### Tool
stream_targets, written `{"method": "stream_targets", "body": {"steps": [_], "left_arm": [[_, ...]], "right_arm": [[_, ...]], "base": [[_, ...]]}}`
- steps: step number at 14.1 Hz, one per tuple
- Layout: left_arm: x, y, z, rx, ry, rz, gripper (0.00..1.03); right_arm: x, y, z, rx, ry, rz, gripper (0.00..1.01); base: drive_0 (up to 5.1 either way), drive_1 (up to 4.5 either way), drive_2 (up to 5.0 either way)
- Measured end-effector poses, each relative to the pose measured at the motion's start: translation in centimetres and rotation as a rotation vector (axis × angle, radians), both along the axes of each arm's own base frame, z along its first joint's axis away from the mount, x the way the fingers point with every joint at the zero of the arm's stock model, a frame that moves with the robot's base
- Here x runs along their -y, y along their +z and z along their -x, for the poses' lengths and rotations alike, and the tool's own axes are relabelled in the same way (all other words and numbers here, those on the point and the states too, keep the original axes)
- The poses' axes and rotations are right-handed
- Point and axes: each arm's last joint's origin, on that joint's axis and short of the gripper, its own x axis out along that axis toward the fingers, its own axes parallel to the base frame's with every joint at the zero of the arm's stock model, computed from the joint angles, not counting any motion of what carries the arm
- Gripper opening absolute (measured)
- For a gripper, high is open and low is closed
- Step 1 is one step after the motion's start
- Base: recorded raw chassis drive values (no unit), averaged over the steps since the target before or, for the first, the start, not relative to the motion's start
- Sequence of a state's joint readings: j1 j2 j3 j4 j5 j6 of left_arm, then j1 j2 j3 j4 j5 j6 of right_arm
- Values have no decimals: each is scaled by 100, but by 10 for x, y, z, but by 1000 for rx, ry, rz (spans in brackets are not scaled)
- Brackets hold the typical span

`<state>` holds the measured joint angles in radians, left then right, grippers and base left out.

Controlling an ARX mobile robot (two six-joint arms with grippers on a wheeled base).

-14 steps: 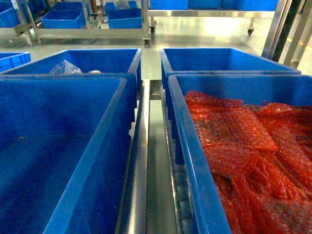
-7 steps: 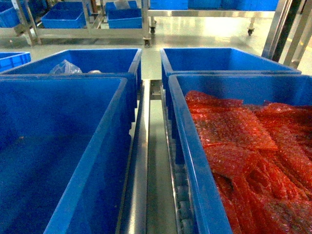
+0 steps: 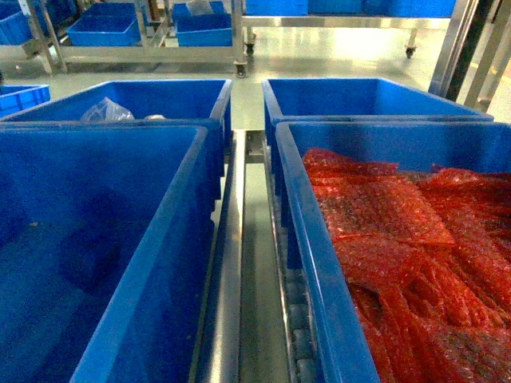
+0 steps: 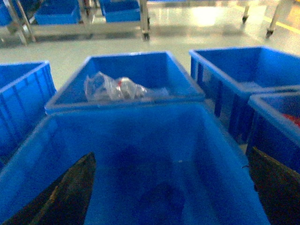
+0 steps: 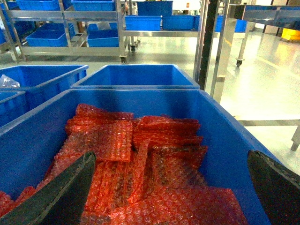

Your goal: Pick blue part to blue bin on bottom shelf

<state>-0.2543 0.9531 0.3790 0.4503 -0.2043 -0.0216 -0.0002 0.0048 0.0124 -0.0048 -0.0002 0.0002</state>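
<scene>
Blue bin (image 4: 140,187) beneath left hand (image 4: 171,197), spread wide, empty | right hand (image 5: 171,197) likewise over red bubble wrap (image 5: 140,159)

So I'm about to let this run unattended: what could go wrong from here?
The blue part shows in no view, so the robot may grope blindly. Both the left gripper and the right gripper are open and empty. The near left bin is blue inside; a blue piece would hardly stand out. The red bubble wrap could snag the fingers.
</scene>
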Motion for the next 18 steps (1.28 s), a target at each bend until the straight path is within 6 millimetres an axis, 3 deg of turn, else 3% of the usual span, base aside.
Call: {"method": "stream_targets", "body": {"steps": [2, 5, 10, 12, 14, 18], "left_arm": [[-6, 27, 38, 89, 9, 28, 98], [-7, 20, 36, 81, 31, 25, 94], [-28, -19, 58, 109, 50, 22, 27], [-34, -26, 65, 124, 54, 26, 1], [-46, -35, 71, 117, 73, 21, 2], [-45, -46, 79, 115, 48, 22, 2]], "right_arm": [[0, 0, 0, 0, 0, 0, 98], [0, 0, 0, 0, 0, 0, 98], [0, 0, 0, 0, 0, 0, 98], [0, 0, 0, 0, 0, 0, 98], [0, 0, 0, -1, -1, 0, 98], [0, 0, 0, 0, 0, 0, 98]], "base": [[0, 0, 0], [0, 0, 0], [0, 0, 0], [0, 0, 0], [0, 0, 0], [0, 0, 0]]}}
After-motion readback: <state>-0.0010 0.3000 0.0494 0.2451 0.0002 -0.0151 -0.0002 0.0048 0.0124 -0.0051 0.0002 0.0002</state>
